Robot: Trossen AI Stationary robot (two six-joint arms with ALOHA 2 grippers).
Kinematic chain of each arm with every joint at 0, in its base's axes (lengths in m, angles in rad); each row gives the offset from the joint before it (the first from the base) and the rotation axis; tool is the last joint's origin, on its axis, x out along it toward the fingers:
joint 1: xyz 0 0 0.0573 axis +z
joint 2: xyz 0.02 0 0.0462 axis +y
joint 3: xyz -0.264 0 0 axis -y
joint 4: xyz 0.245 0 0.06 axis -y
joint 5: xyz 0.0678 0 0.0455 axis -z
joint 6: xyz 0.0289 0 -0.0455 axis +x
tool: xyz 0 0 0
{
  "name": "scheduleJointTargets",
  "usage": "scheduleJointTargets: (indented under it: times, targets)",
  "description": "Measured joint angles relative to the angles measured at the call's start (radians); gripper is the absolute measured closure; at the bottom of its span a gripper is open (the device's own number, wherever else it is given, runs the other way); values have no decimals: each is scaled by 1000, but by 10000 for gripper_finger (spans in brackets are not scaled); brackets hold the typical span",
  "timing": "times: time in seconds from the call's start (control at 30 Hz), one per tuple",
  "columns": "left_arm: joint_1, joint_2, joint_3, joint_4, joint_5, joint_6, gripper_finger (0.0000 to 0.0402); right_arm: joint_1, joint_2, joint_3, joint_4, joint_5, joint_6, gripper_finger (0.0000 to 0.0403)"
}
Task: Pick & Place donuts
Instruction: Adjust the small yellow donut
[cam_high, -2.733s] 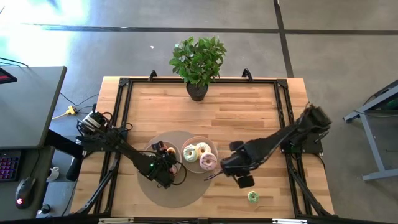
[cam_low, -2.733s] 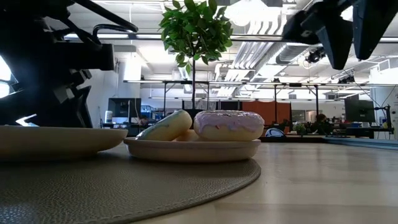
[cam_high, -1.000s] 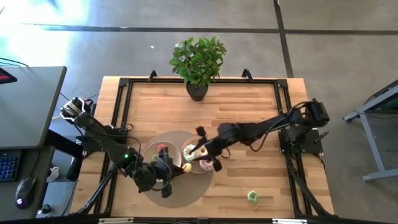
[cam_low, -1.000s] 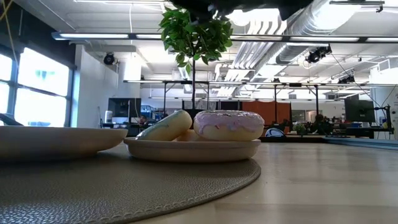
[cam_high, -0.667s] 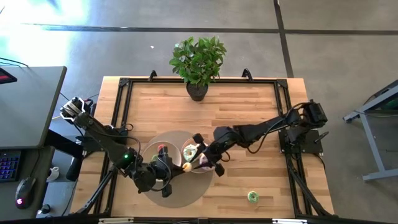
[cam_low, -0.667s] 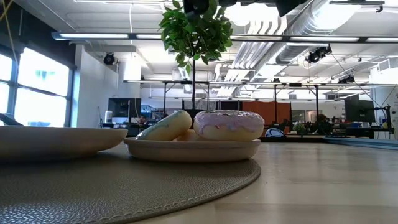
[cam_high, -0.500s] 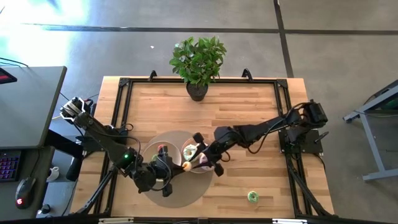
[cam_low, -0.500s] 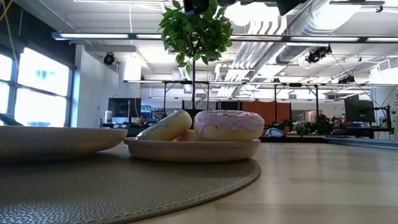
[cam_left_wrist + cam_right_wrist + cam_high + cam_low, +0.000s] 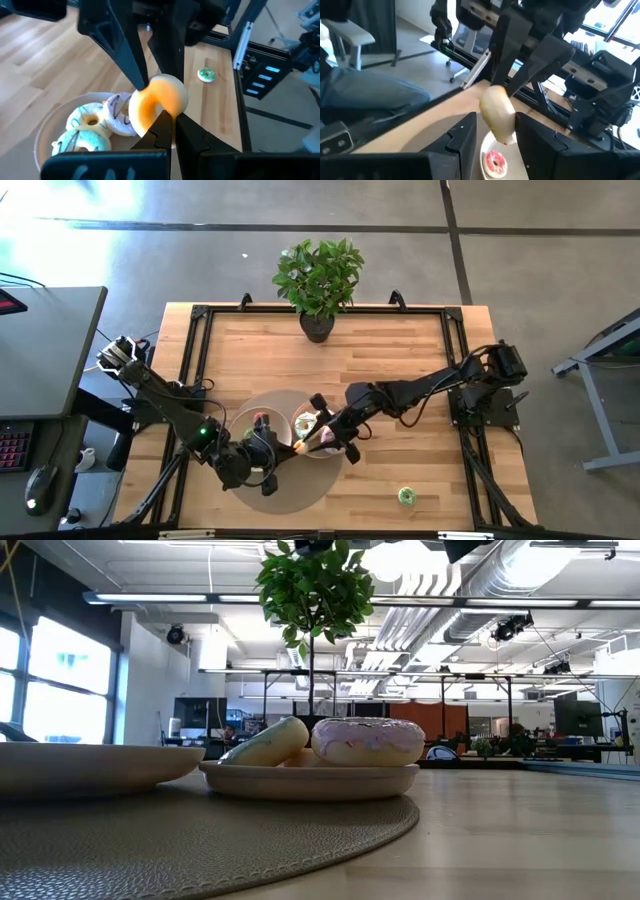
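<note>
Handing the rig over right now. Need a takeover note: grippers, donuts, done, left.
Left gripper: shut on the cream donut, held above the right plate.
Right gripper: at the same donut, which looks like a handover; grip unclear.
Right plate: two white-green donuts and pink donut.
Left plate: red mini and a green donut.
Green mini: loose on the table, on the right arm's side.
Done: cream donut is up off the plate.
Left: probably finish the handover, place it, then collect the green mini.

2 dark jointed arms (image 9: 170, 405) with black cables.
</note>
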Motion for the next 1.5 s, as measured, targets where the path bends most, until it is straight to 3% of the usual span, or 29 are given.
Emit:
scheduleJointTargets:
  times: [0.13, 0.4, 0.67, 0.87, 1.0, 1.27, 1.37, 1.5]
  targets:
    - [0, 0, 0, -1, -16, 25, 401, 4, 0, 0, -11, 11, -17, 293]
    - [0, 0, 0, -2, -11, 84, 395, -4, 0, 0, -18, 13, -15, 390]
    - [19, 0, 0, -7, -5, 145, 302, -6, 0, -2, -113, 26, -6, 376]
    - [41, 0, 0, -80, 3, 219, 257, -20, 0, -2, -117, 202, 213, 397]
    - [39, 33, 1, -104, -43, 330, 258, -74, 0, -2, -151, 226, 474, 383]
    - [39, 103, 1, -155, -123, 444, 268, -148, 0, -1, -264, 124, 579, 386]
    - [39, 123, 0, -186, -145, 501, 268, -165, 0, -1, -274, -8, 605, 395]
    - [39, 141, 0, -175, -221, 630, 268, -210, 0, -1, -264, -215, 776, 396]
